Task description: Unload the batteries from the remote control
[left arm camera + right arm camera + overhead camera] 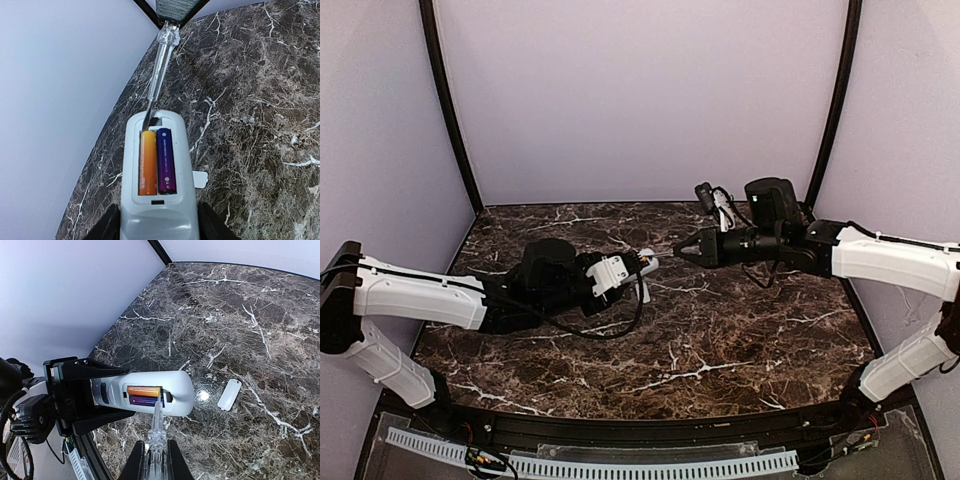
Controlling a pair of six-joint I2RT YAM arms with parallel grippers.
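Possibly the screwdriver [161,65] held by the right end effector [156,462] skids off the orange battery [147,162] if the remote control [182,145] twists in the clamped left end effector [159,227].

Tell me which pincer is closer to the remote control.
Left. The left pincer clamps the remote control at one end; the right pincer is off the other end, reaching the batteries only with a clear tool.

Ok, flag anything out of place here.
The small flat white plastic cover lies loose on the dark marble table, apart from the slim white plastic remote control, whose open compartment shows an orange battery and a purple battery. A clear slim tool probes the orange one's end.
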